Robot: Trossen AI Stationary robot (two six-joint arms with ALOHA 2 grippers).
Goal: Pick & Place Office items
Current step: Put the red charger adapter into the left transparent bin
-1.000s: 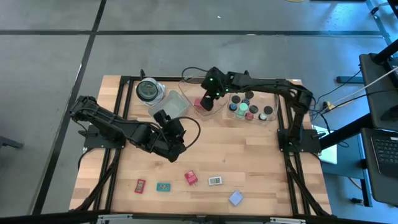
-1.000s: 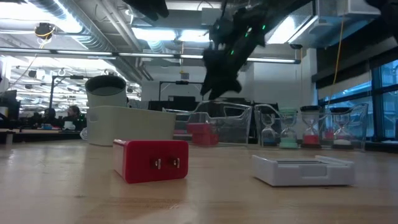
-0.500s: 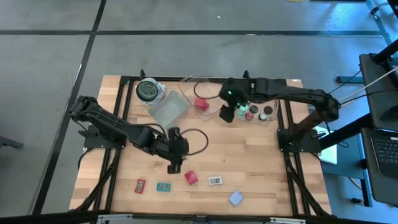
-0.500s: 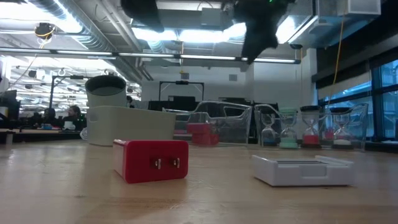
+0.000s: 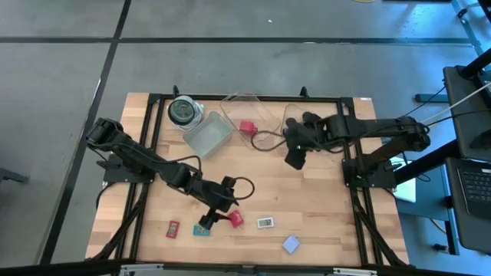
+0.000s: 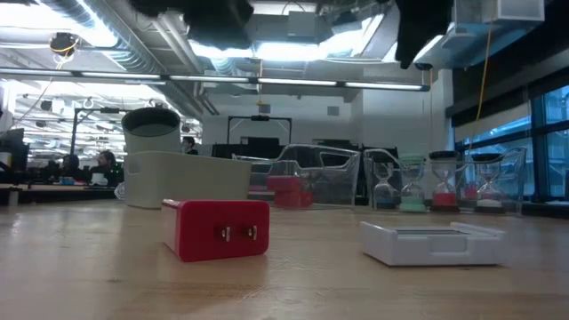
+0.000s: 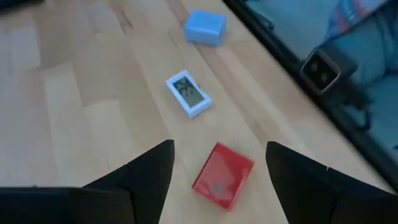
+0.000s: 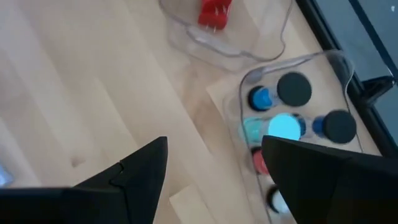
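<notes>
My left gripper is open above the near part of the table. Its fingers stand either side of a red block without touching it; the block lies flat on the wood. Beyond lie a white rectangle and a pale-blue piece. A red flat piece and a teal one lie near the front edge. My right gripper hangs open over bare wood, near a tray of black cylinders.
A clear tray holds another red block. A round jar with a dark lid and a frosted tray stand at the far left. Cables loop across the table's middle. Black frame rails run along the table's edges.
My left gripper has travelled toward the near edge and somewhat right, coming down over the red block. My right gripper has left the tray holding the red block, swung right across the cylinder tray, then carried on right and toward the near edge. No item has moved.
</notes>
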